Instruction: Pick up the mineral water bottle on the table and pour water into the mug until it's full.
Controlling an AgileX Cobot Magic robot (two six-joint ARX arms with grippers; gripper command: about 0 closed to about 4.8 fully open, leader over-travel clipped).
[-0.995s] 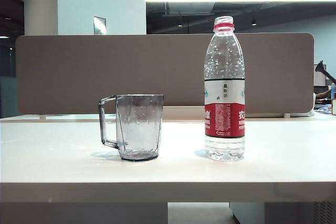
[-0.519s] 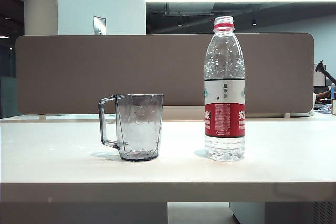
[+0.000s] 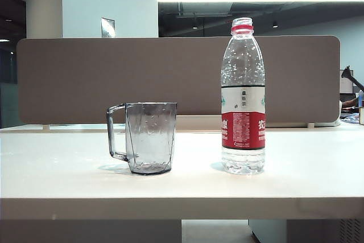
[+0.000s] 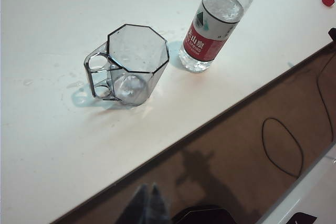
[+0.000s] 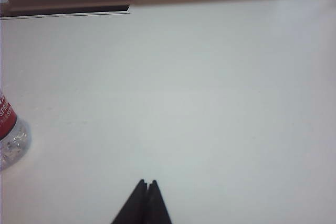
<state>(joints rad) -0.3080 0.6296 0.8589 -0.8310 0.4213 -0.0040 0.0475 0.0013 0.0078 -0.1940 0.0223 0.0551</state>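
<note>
The mineral water bottle (image 3: 243, 98) stands upright on the white table (image 3: 182, 183), right of centre in the exterior view, with its cap off and its red neck ring showing below the open mouth. The water (image 3: 243, 160) fills only its lower part; droplets cling to the clear wall above the white-and-red label. The mug (image 3: 150, 138) stands upright to the left of the bottle, near it but not touching, its squared handle pointing left. Both cast short shadows on the tabletop. Behind them runs the long grey-brown divider panel (image 3: 85, 78).

Neither arm appears in the exterior view. In the left wrist view, the left gripper (image 4: 147, 205) hangs off the table, above the brown floor (image 4: 236, 145) beyond the table's edge, and its dark fingers look pressed together with no gap and nothing between them. From there the mug (image 4: 131, 61) shows its eight-sided rim and the bottle (image 4: 212, 24) stands just beside it; both are well apart from the gripper. A small red cap (image 4: 327, 0) lies on the table far beyond the bottle, and a dark cable (image 4: 283, 145) loops over the floor.

In the right wrist view, the right gripper (image 5: 147, 203) sits low over bare tabletop (image 5: 184, 93), its two dark fingers meeting at the tips, holding nothing. Only the base of the bottle (image 5: 8, 137) shows at the frame's edge, well apart from this gripper.
</note>
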